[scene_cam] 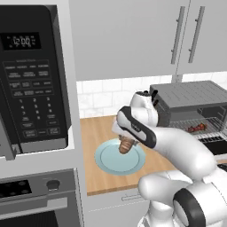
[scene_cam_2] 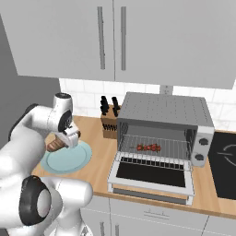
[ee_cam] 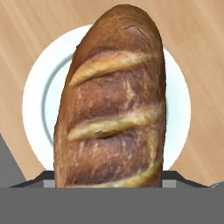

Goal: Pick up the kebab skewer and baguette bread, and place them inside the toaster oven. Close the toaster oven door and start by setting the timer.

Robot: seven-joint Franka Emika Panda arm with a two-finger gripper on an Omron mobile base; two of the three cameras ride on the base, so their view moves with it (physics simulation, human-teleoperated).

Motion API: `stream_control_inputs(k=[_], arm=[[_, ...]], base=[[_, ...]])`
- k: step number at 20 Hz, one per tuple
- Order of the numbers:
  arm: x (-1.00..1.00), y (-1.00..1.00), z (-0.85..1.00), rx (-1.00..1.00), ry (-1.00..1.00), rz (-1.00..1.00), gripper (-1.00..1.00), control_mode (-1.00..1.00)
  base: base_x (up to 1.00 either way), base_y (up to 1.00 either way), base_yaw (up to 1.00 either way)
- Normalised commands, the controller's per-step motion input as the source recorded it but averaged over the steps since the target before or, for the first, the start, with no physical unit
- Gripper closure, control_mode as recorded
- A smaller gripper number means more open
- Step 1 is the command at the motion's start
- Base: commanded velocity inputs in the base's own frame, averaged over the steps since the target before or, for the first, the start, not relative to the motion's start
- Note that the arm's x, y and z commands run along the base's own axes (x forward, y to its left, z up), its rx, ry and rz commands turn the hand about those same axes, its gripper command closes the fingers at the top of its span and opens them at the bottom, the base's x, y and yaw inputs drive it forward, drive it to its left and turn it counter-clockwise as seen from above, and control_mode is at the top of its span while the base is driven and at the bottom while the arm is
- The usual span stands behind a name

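Resting on toaster oven (scene_cam_2: pixel 161 110) rack, kebab skewer (scene_cam_2: pixel 148 148), baguette bread (scene_cam: pixel 126 145) above plate (scene_cam: pixel 111 162)

The short golden-brown baguette bread (ee_cam: pixel 111 105) hangs above the round pale-blue plate (scene_cam_2: pixel 69 159) on the wooden counter (scene_cam_2: pixel 99 168). To their right stands the silver-grey toaster oven (scene_cam_2: pixel 163 110) (its glass-paned toaster oven door (scene_cam_2: pixel 150 174) folded down in front), with the thin kebab skewer (scene_cam_2: pixel 148 148) on the wire rack inside.

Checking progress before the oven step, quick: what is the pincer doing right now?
Pincer: closed on the stubby golden-brown scored baguette loaf, held above the round pale blue plate.
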Motion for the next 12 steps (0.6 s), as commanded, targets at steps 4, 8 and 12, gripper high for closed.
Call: stream_control_inputs(k=[4, 8, 12], arm=[[-0.11, -0.37, 0.42, 0.06, -0.03, -0.31, 1.00, -1.00], [-0.13, -0.53, 0.47, 0.08, 0.00, -0.34, 1.00, -1.00], [-0.25, -0.80, 0.48, 0.12, 0.00, -0.41, 1.00, -1.00]], base=[[0.00, 0.00, 0.00], [0.00, 0.00, 0.00], [0.00, 0.00, 0.00]])
